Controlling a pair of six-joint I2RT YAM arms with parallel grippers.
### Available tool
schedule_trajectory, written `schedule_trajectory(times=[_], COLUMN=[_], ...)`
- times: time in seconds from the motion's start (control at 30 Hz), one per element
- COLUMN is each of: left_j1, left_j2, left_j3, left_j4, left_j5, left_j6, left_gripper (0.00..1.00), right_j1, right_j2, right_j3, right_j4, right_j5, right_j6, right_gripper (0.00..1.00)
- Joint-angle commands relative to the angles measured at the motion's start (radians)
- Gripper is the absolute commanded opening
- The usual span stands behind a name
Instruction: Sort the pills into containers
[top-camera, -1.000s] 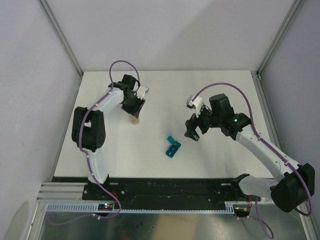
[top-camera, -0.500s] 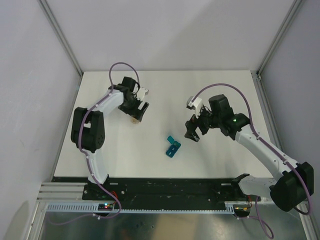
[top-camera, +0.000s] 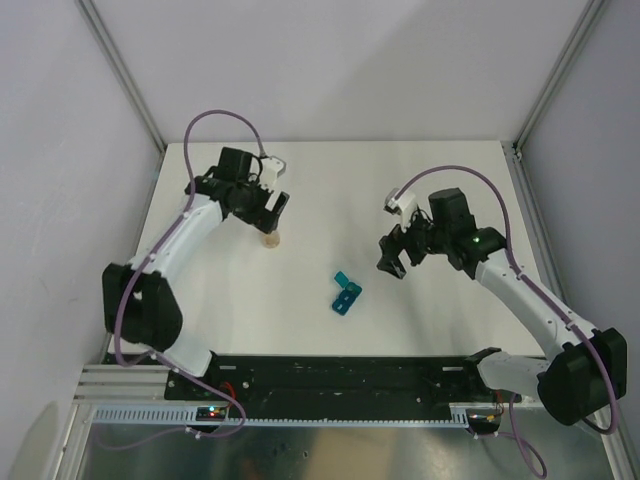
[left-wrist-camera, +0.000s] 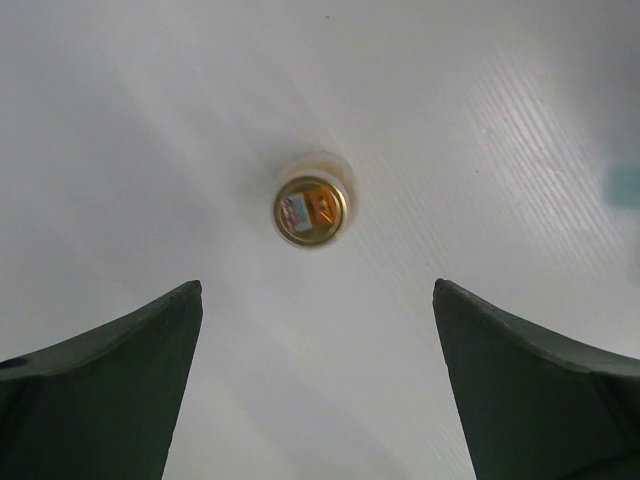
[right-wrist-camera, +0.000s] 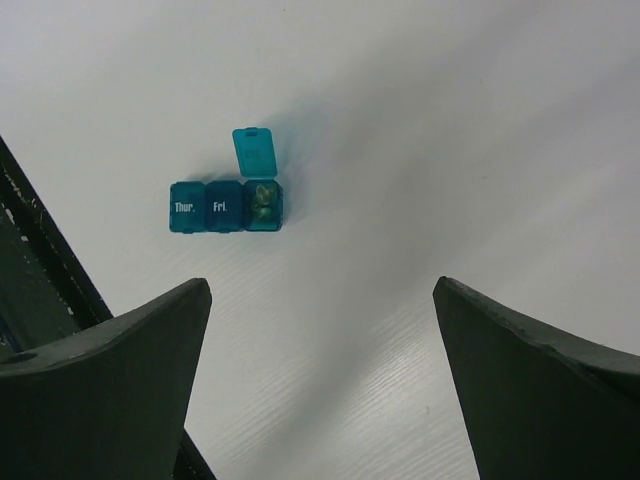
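We see our right claw (right-wrist-camera: 322, 290) spread wide with nothing between its fingers, hanging above the table (top-camera: 330, 180). Ahead of it in its wrist view, nearer its left finger than its right, lies the strip (right-wrist-camera: 226, 206): three joined teal boxes in a row. The two boxes farther from the claw's midline are shut, and their lids read "Thur." and "Fri.". The third box, the one closest to the midline, has its lid (right-wrist-camera: 253, 151) flipped up and back, away from the claw. Inside it we make out a few small yellowish-green pills (right-wrist-camera: 263, 198); we cannot count them. From above, the strip sits apart from this claw, off to its left and closer to the arm bases.

Our left claw (left-wrist-camera: 317, 300) is also wide open and holds nothing. Straight ahead of it, just about centred between its fingers, the bottle (left-wrist-camera: 311, 209) stands upright on the table with its mouth toward the camera and something orange and white showing inside. The fingers do not touch it. From above, the bottle is just on the near side of this claw, and the strip is well apart from it, over toward the right claw.
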Motion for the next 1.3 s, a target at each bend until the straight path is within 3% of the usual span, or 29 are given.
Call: schedule_trajectory(times=[0.0, 0.2, 0.53, 0.67, 0.97, 1.27], left_j1=[-0.069, -0.220, -0.403, -0.462, -0.591, -0.683], left_j2=[-0.149, -0.284, -0.359, -0.357, -0.269, -0.173], left_j3=[-0.098, -0.251, -0.430, -0.512, -0.613, -0.618], left_j4=[0.042, 0.130, 0.341, 0.447, 0.657, 0.705], left_j5=[0.026, 0.047, 0.084, 0.132, 0.044, -0.038], left_j6=[-0.025, -0.059, -0.121, -0.152, -0.298, -0.395], left_gripper=[1.00, 1.00, 0.99, 0.96, 0.95, 0.89], right_j1=[-0.014, -0.060, -0.142, -0.177, -0.267, -0.285], right_j2=[-0.034, -0.036, -0.045, -0.042, -0.046, -0.030], right_j3=[0.001, 0.002, 0.002, 0.001, -0.011, -0.016], right_j4=[0.050, 0.056, 0.049, 0.032, 0.031, 0.036], right_j5=[0.010, 0.001, -0.026, -0.057, -0.084, -0.092], right_j6=[-0.006, 0.015, 0.034, 0.011, -0.004, -0.007], right_gripper=[0.99, 0.99, 0.99, 0.99, 1.00, 0.99])
